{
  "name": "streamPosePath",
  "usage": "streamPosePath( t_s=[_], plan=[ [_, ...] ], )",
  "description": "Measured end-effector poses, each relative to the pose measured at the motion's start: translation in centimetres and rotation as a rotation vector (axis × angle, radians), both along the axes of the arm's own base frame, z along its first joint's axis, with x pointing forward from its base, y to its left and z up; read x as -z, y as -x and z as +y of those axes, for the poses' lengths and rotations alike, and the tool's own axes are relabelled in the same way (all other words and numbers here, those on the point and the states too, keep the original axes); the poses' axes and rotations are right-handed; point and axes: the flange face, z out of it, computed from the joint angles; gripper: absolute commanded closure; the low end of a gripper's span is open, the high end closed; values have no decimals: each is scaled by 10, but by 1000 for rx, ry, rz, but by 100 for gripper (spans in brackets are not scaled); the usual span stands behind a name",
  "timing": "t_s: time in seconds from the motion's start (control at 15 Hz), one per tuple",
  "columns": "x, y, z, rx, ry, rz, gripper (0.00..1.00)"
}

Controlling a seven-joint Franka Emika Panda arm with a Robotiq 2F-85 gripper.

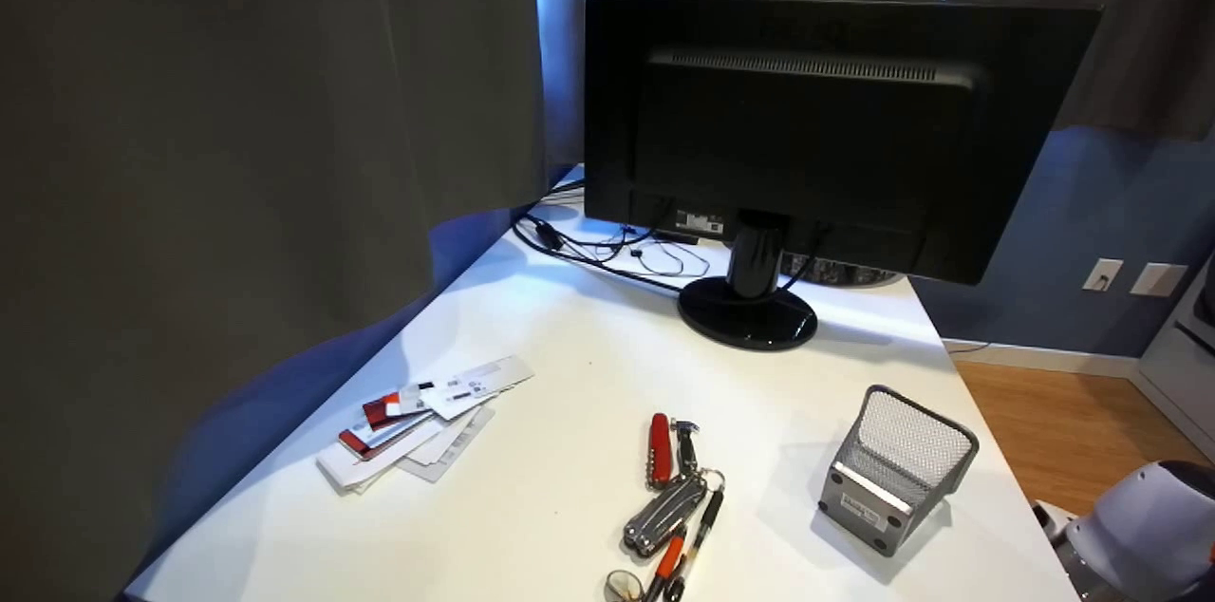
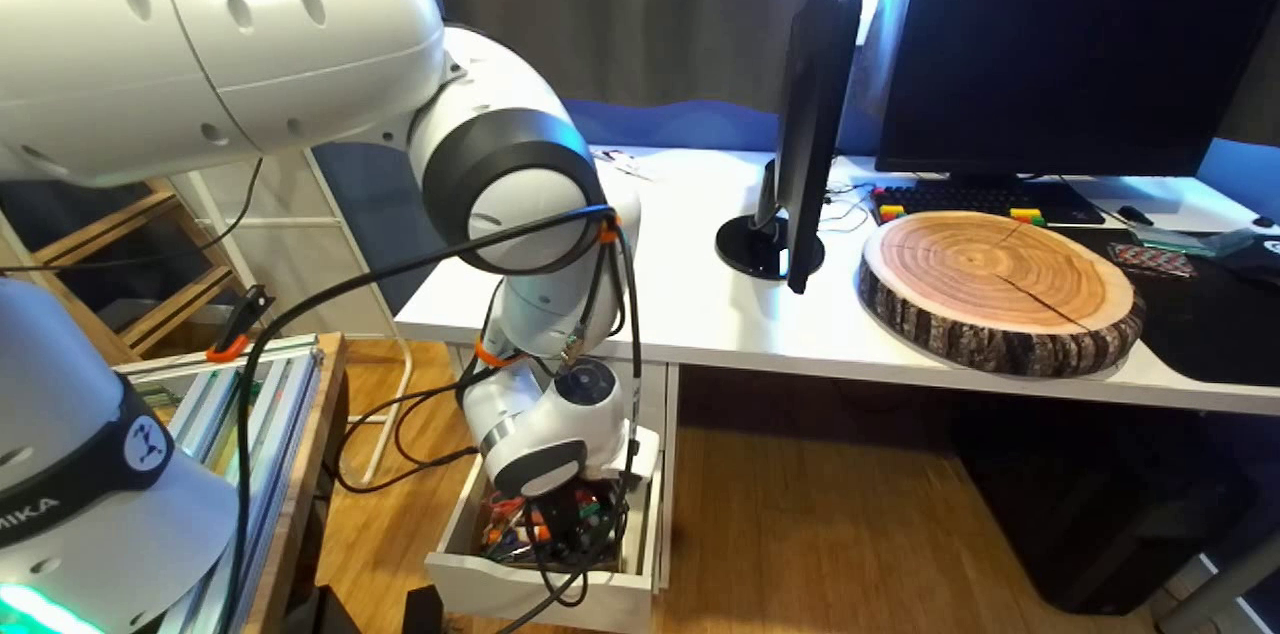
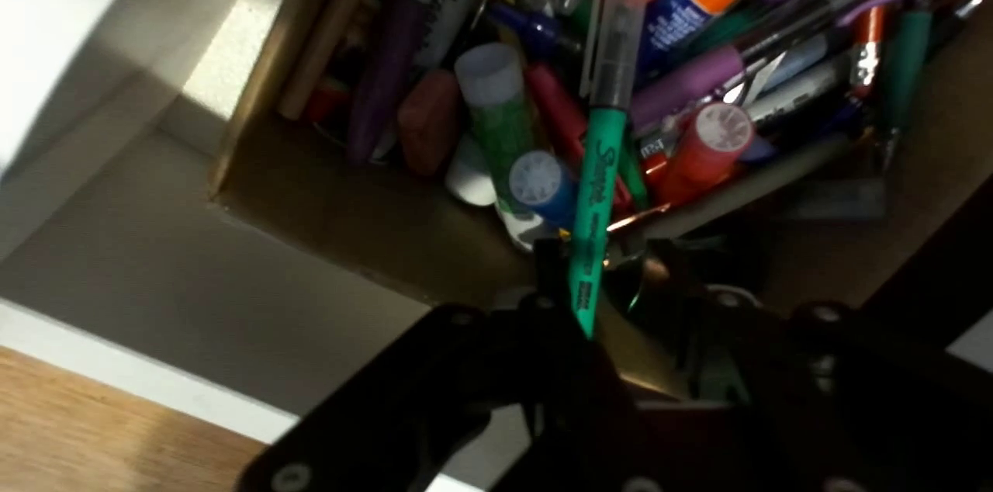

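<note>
End effector closing at green highlighter, contact unclear; apparently propped by stationery pile, contained by box.

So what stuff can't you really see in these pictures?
Bottom of the box: wrist view, mostly buried under pens.
Whether the claw touches the green highlighter: wrist view, too dark.
Lower edge of the round thing: an exterior view, cut off by the picture's bottom.
Writing on the papers: an exterior view, too small.
</note>
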Motion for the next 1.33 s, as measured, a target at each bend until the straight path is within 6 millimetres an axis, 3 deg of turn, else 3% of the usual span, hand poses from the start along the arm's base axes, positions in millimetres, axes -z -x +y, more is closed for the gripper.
streamPosePath(
  t_s=[0.07, 0.13, 0.27, 0.87, 0.93, 1.33],
  plan=[
    [0, 0, 0, 1, 0, 2, 79],
    [0, 0, 0, 2, 1, 5, 94],
    [1, 0, 0, 3, 3, 10, 100],
    [1, -2, 2, 6, 3, 23, 100],
    [1, -2, 2, 7, 3, 23, 79],
    [2, -1, 1, 16, 7, 26, 40]
  ],
)
